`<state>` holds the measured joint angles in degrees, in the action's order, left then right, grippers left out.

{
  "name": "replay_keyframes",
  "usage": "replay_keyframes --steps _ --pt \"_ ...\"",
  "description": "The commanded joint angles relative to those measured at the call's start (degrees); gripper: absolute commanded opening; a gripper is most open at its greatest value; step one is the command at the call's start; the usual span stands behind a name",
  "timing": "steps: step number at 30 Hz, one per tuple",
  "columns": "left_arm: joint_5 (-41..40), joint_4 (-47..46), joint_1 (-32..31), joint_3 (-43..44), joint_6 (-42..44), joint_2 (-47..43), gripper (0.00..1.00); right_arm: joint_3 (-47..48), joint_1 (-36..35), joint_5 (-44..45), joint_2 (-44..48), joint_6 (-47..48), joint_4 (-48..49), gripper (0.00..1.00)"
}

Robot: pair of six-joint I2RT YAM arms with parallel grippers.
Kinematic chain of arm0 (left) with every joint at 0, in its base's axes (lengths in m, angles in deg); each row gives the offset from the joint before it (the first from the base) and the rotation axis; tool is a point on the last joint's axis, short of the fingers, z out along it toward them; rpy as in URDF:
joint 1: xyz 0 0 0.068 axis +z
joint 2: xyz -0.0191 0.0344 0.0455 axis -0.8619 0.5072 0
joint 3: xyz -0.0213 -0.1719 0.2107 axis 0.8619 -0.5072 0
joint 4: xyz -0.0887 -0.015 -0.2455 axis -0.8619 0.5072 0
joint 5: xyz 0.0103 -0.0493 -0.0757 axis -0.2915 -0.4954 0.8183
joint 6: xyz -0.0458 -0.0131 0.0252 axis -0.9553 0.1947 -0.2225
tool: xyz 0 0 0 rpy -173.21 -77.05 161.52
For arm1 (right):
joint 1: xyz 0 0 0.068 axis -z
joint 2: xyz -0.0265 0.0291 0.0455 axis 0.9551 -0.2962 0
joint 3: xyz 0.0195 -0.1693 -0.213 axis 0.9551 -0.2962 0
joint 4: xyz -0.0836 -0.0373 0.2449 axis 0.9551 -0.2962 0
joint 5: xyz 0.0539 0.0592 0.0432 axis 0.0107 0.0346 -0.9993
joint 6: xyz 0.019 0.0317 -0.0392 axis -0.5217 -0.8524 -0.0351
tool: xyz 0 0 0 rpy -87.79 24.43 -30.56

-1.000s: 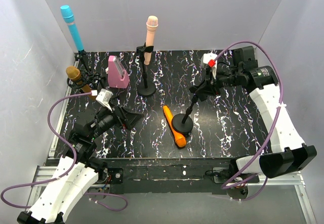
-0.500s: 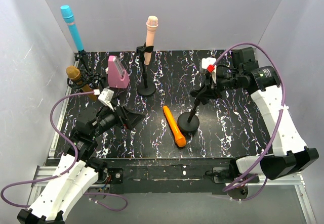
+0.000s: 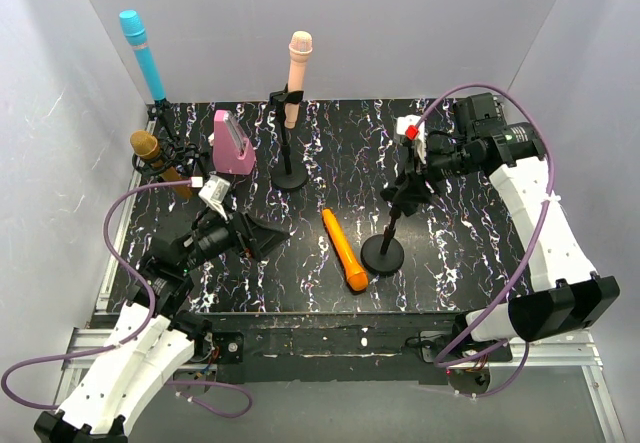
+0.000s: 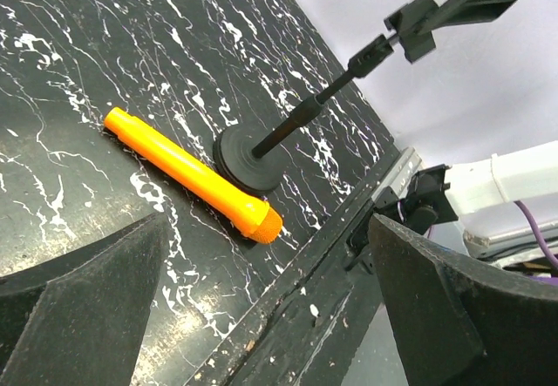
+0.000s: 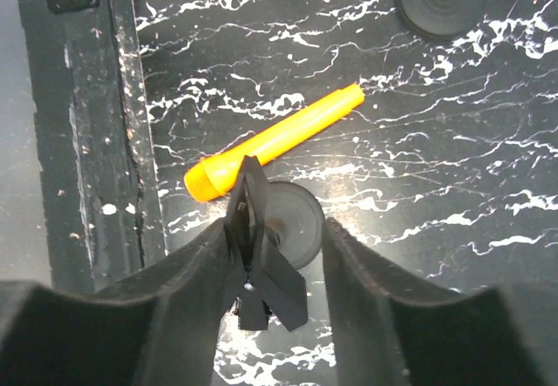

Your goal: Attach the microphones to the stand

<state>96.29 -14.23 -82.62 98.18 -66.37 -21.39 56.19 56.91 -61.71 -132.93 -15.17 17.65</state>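
Note:
The orange microphone (image 3: pixel 343 250) lies flat near the table's front; it also shows in the left wrist view (image 4: pixel 192 172) and the right wrist view (image 5: pixel 275 142). Just right of it stands a black stand (image 3: pixel 382 254) with a round base. My right gripper (image 3: pixel 410 189) is opening around its top clip (image 5: pixel 261 260), which lies against the left finger. My left gripper (image 3: pixel 268 235) is open and empty, left of the orange microphone. The cyan microphone (image 3: pixel 143 55), the gold microphone (image 3: pixel 155 159) and the peach-pink microphone (image 3: pixel 297 75) sit on stands at the back.
A pink wedge block (image 3: pixel 232 143) stands at the back left beside the peach-pink microphone's stand base (image 3: pixel 290 177). The table's front edge rail (image 4: pixel 349 255) runs just beyond the orange microphone. White walls close in the left, back and right sides.
The stand in my right gripper has shifted right and nearer, its base now apart from the orange microphone. My left gripper has edged slightly toward the middle.

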Motion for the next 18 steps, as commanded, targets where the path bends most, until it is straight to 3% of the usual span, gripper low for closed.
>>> replay_keyframes --steps 1,2,5,12,18 --pt "4.4 -0.7 0.1 1.4 2.8 1.1 0.98 3.0 0.1 -0.4 1.3 -2.9 1.2 0.66" --pt "5.1 -0.7 0.0 1.7 3.6 1.4 0.98 3.1 0.1 0.2 1.4 -3.7 1.5 0.73" --pt "8.9 -1.1 0.1 2.4 5.9 2.8 0.98 4.4 0.1 2.0 1.5 -4.8 0.9 0.82" --pt "14.4 -1.5 0.1 3.8 11.1 4.0 0.98 8.4 1.4 4.2 1.5 -4.9 -2.3 0.87" --pt "13.9 -0.8 0.1 5.8 14.3 3.6 0.98 11.4 2.6 8.4 3.9 -9.6 -1.6 0.88"
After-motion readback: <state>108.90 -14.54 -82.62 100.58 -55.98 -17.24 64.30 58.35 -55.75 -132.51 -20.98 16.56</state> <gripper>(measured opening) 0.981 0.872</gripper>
